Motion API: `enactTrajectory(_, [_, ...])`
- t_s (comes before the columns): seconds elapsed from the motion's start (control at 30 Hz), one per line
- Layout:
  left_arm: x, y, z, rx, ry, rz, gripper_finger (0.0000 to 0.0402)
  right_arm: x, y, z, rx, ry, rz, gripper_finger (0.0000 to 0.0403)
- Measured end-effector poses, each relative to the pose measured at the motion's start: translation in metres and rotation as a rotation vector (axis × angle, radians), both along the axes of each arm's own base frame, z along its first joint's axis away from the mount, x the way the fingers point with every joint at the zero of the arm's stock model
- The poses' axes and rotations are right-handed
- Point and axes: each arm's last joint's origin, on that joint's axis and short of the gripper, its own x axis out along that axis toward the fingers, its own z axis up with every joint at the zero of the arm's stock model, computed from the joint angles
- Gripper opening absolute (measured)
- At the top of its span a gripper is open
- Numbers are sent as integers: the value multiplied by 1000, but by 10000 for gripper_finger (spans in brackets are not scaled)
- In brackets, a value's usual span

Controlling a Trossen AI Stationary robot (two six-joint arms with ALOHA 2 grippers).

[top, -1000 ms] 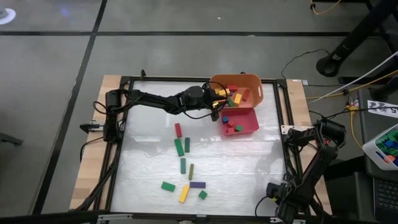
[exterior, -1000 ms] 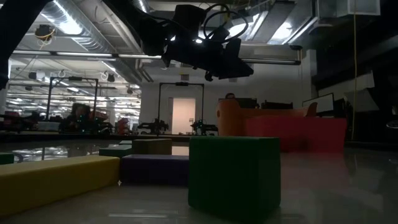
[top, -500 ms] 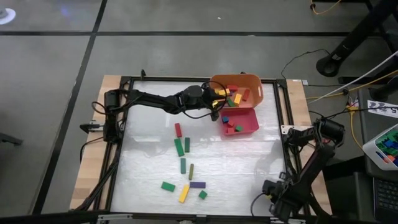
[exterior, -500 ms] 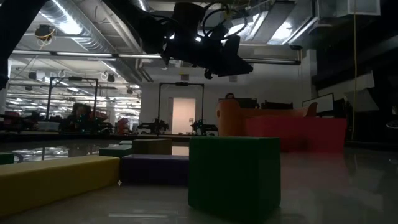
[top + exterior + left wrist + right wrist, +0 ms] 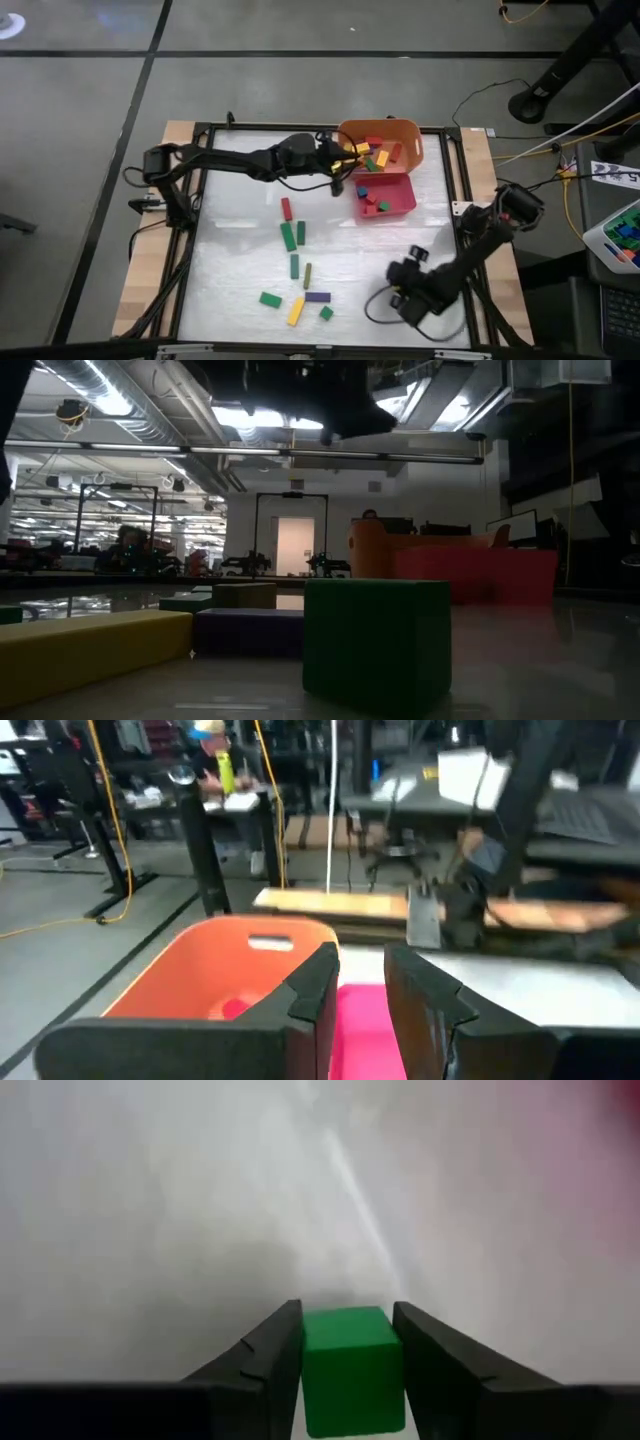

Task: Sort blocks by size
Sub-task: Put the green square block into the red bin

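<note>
High view, left arm: the dark left arm is stretched across the far part of the white table (image 5: 240,250), and the left gripper (image 5: 343,160) is placed at the near-left rim of the orange plastic bin (image 5: 405,132).
High view, containers: long red, green and yellow wooden blocks (image 5: 377,152) are seen in the bin; the pink-red square tray (image 5: 407,195), touching the bin's near side, holds small blue, green and red cubes (image 5: 372,200).
High view, loose blocks: a red bar (image 5: 286,208), green bars (image 5: 288,236), an olive bar (image 5: 307,275), a purple bar (image 5: 318,297), a yellow bar (image 5: 296,310) and a small green cube (image 5: 326,313) are scattered on the table's near-middle part.
High view, right arm: the right gripper (image 5: 400,290) is lowered over the table's near-right part, well apart from the scattered blocks.
Low view: the yellow bar, the purple bar and the green cube are shown close up; the bin and tray are seen behind them.
Left wrist view: the fingers (image 5: 310,990) are set narrowly apart with nothing visible between them; the bin's wall lies just beyond.
Right wrist view: a bright green wooden cube (image 5: 350,1370) is gripped between the two dark fingers (image 5: 270,1355); the surface beyond is blurred, possibly the table.
</note>
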Motion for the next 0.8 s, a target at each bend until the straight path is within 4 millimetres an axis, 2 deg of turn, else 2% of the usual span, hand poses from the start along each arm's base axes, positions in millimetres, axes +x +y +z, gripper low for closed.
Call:
enactTrajectory(0.23, [-41, -20, 23, -20, 271, -41, 75, 48, -46, 13, -290, -37, 138, 146])
enactTrajectory(0.43, [-82, -37, 27, -125, 538, -46, 75, 90, -90, 36, -429, 43, 250, 147])
enactTrajectory(0.63, [-115, -55, 12, -275, 867, -3, 75, 115, -130, 56, -486, 118, 310, 147])
enactTrajectory(0.8, [-129, -68, -13, -330, 1033, 24, 75, 124, -157, 62, -505, 164, 315, 147])
